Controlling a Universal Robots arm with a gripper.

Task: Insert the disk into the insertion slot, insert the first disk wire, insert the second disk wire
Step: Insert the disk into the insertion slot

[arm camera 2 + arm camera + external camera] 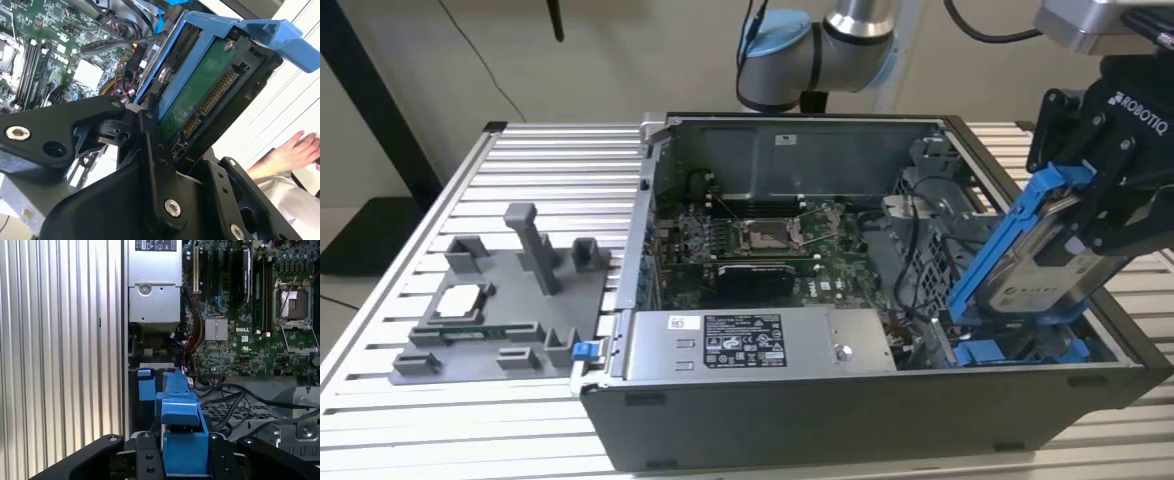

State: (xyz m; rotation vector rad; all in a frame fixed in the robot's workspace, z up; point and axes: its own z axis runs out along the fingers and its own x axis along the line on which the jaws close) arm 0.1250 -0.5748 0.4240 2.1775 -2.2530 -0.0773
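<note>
My gripper (1105, 222) is shut on the disk (1047, 272), a silver-grey drive in a bright blue carrier (1014, 230). In the exterior view the disk hangs steeply tilted over the case's front corner, on that view's right. Its lower end is down at the blue rails of the insertion slot (1017, 351). In the second wrist view the black fingers (151, 131) clamp the disk (200, 95), whose green board and connector face the camera. The first wrist view has the blue carrier (182, 437) above the slot's blue tab (146, 388). Loose black cables (235, 399) lie beside the bay; I cannot tell which are the disk wires.
The open computer case (854, 420) holds a motherboard (761, 240) and a steel power supply (761, 342) along its front. A perforated metal cage (235, 412) sits next to the bay. A grey fixture (507, 300) stands on the slatted table. A person's hand (290, 152) is nearby.
</note>
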